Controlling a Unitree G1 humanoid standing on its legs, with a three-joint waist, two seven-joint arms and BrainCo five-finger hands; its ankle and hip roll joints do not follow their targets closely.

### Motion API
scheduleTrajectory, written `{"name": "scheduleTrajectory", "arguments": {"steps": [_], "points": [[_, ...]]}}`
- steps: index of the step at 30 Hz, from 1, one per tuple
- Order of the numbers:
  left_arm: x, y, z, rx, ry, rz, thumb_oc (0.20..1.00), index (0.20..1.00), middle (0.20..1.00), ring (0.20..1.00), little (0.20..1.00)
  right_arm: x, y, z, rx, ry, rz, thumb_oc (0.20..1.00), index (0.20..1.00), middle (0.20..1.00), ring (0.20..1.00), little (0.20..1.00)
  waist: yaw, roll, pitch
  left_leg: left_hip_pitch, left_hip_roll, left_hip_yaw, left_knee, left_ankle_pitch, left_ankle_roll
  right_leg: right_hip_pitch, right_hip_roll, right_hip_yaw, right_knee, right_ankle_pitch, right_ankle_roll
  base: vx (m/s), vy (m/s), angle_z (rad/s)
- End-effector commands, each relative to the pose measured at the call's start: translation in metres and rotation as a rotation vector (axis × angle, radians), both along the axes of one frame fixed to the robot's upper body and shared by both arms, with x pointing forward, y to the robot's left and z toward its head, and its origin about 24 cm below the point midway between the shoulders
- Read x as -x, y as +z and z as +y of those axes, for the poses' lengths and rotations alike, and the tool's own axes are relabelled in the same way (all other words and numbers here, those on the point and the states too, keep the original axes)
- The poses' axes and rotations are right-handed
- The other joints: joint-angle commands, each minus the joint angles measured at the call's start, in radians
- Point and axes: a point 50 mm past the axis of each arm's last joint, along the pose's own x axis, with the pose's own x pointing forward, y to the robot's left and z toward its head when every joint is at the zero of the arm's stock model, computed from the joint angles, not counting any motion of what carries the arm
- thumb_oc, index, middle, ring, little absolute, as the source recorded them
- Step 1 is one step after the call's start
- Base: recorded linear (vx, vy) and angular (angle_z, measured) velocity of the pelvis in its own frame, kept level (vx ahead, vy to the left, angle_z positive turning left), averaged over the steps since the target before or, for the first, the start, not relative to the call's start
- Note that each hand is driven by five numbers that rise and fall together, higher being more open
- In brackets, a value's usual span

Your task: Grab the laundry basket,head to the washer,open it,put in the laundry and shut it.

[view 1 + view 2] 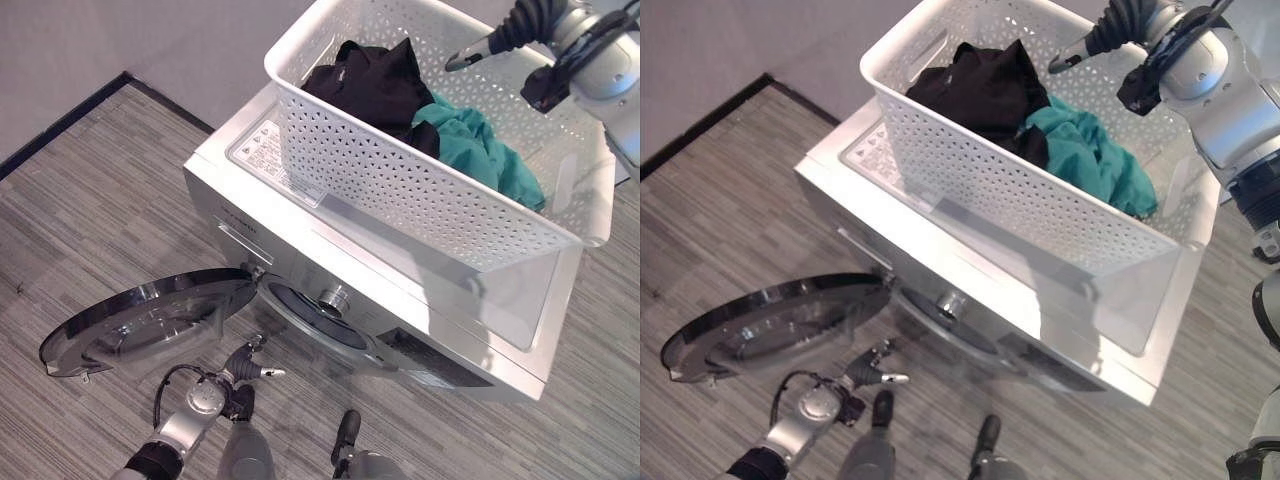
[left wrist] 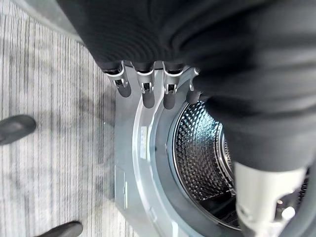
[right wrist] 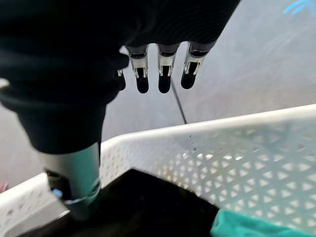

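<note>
A white perforated laundry basket (image 1: 420, 190) stands on top of the white washer (image 1: 300, 240). In it lie a black garment (image 1: 375, 85) and a teal garment (image 1: 480, 150). The washer's round door (image 1: 150, 320) hangs swung open to the left, and the steel drum (image 2: 202, 163) shows inside. My right hand (image 1: 480, 48) hovers open above the basket's far side, holding nothing. My left hand (image 1: 250, 368) is low in front of the washer's opening, fingers (image 2: 143, 89) straight and empty.
Grey wood-look floor (image 1: 90, 200) lies around the washer, with a dark skirting line (image 1: 60, 125) along the wall at the left. The open door takes up the floor space left of the washer's front.
</note>
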Motion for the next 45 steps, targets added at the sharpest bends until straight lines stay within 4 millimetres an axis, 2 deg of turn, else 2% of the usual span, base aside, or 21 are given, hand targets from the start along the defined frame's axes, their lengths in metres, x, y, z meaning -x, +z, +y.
{"name": "scheduleTrajectory", "arguments": {"steps": [1,11,16,20,26,27,33,35,39,41,44,45], "points": [[-0.004,0.005,0.002,0.012,0.004,-0.050,1.000,1.000,1.000,1.000,1.000,0.014,0.042,-0.009,0.043,-0.054,-0.113,1.000,1.000,1.000,1.000,1.000,0.035,-0.011,0.008,-0.041,0.016,-0.034,0.049,-0.038,0.034,0.019,0.016,-0.010,0.093,-0.100,-0.020,0.00,0.000,0.00],[-0.005,0.005,0.010,0.002,0.037,-0.052,1.000,1.000,1.000,1.000,1.000,-0.001,0.035,-0.003,0.084,-0.114,-0.074,1.000,1.000,1.000,1.000,1.000,0.063,-0.024,0.025,-0.073,0.008,-0.051,0.056,-0.038,0.036,0.008,0.015,-0.026,0.087,-0.089,-0.016,0.00,0.000,0.02],[-0.005,0.007,0.012,0.002,0.044,-0.054,1.000,1.000,1.000,1.000,1.000,-0.003,0.024,0.013,0.154,-0.075,-0.028,1.000,1.000,1.000,1.000,1.000,0.072,-0.034,0.035,-0.079,0.004,-0.051,0.060,-0.043,0.043,-0.004,0.006,-0.033,0.111,-0.088,-0.011,0.02,0.023,0.04],[-0.009,0.012,0.007,0.020,0.026,-0.079,1.000,1.000,1.000,1.000,1.000,-0.009,0.012,0.019,0.184,-0.061,0.013,1.000,1.000,1.000,1.000,1.000,0.082,-0.042,0.043,-0.087,-0.002,-0.053,0.065,-0.047,0.050,-0.009,-0.001,-0.036,0.117,-0.078,-0.006,0.03,0.036,-0.03],[-0.013,0.014,0.001,0.035,0.015,-0.094,1.000,1.000,1.000,1.000,1.000,-0.011,0.006,0.019,0.193,-0.067,0.024,1.000,1.000,1.000,1.000,1.000,0.092,-0.048,0.045,-0.114,-0.015,-0.073,0.070,-0.047,0.050,-0.007,-0.003,-0.052,0.100,-0.074,-0.004,0.04,0.014,0.06],[-0.013,0.013,-0.001,0.038,0.011,-0.087,1.000,1.000,1.000,1.000,1.000,-0.015,-0.003,0.013,0.211,-0.102,0.057,1.000,1.000,1.000,1.000,1.000,0.106,-0.054,0.044,-0.119,-0.017,-0.092,0.072,-0.070,0.043,0.005,0.000,-0.052,0.091,-0.082,0.003,0.12,-0.007,0.18],[-0.015,0.016,-0.005,0.036,-0.014,-0.097,1.000,1.000,1.000,1.000,1.000,-0.026,-0.024,-0.005,0.252,-0.200,0.156,1.000,1.000,1.000,1.000,1.000,0.130,-0.068,0.061,-0.168,-0.026,-0.120,0.099,-0.076,0.044,0.000,0.001,-0.070,0.081,-0.074,0.003,0.03,-0.004,0.11],[-0.018,0.020,-0.008,0.041,-0.023,-0.112,1.000,1.000,1.000,1.000,1.000,-0.029,-0.043,-0.017,0.284,-0.236,0.247,1.000,1.000,1.000,1.000,1.000,0.143,-0.076,0.077,-0.194,-0.032,-0.138,0.115,-0.078,0.041,-0.003,0.004,-0.078,0.074,-0.073,0.003,0.00,-0.008,0.23],[-0.021,0.023,-0.014,0.051,-0.036,-0.134,1.000,1.000,1.000,1.000,1.000,-0.028,-0.058,-0.024,0.317,-0.238,0.321,1.000,1.000,1.000,1.000,1.000,0.150,-0.082,0.091,-0.210,-0.034,-0.150,0.120,-0.077,0.038,-0.007,0.004,-0.086,0.072,-0.072,0.003,0.00,-0.012,0.09],[-0.024,0.028,-0.020,0.078,-0.046,-0.160,1.000,1.000,1.000,1.000,1.000,-0.025,-0.073,-0.035,0.358,-0.248,0.401,1.000,1.000,1.000,1.000,1.000,0.151,-0.087,0.100,-0.214,-0.037,-0.155,0.114,-0.074,0.036,-0.008,0.004,-0.091,0.071,-0.070,0.005,0.01,-0.001,0.09],[-0.025,0.029,-0.023,0.087,-0.044,-0.167,1.000,1.000,1.000,1.000,1.000,-0.023,-0.080,-0.038,0.367,-0.246,0.431,1.000,1.000,1.000,1.000,1.000,0.153,-0.089,0.107,-0.213,-0.039,-0.156,0.108,-0.071,0.036,-0.009,0.002,-0.093,0.070,-0.070,0.005,0.01,-0.004,0.12],[-0.025,0.030,-0.024,0.085,-0.043,-0.174,1.000,1.000,1.000,1.000,1.000,-0.021,-0.081,-0.039,0.364,-0.238,0.440,0.787,0.787,0.787,0.787,0.787,0.152,-0.089,0.108,-0.212,-0.040,-0.155,0.104,-0.070,0.036,-0.010,0.001,-0.093,0.071,-0.068,0.005,0.01,0.001,0.04]]}}
